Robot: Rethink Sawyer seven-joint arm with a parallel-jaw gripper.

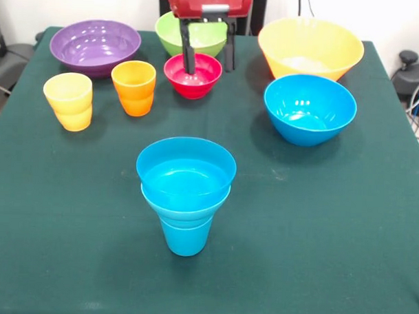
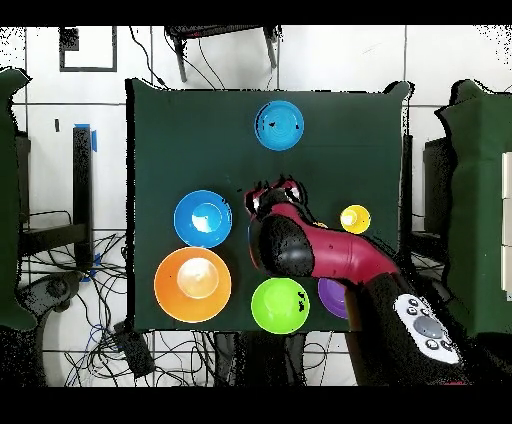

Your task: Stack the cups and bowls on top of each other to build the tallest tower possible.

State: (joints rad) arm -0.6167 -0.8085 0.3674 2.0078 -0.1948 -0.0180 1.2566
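At the frame's upper centre, the gripper [image 1: 208, 66] hung with fingers [image 1: 188, 60] apart, both well higher than the red bowl [image 1: 192, 76].

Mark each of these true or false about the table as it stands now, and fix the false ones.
1. The tower has a blue cup at its base. True.
2. The purple bowl already sits on the tower. False: it stands apart at the table's far side.
3. The gripper is over the red bowl, one finger reaching into it. False: both fingers hang well higher than the bowl.
4. The yellow cup is nested inside the orange cup. False: they stand side by side, apart.
5. The green bowl lies upside down. False: it stands mouth up.
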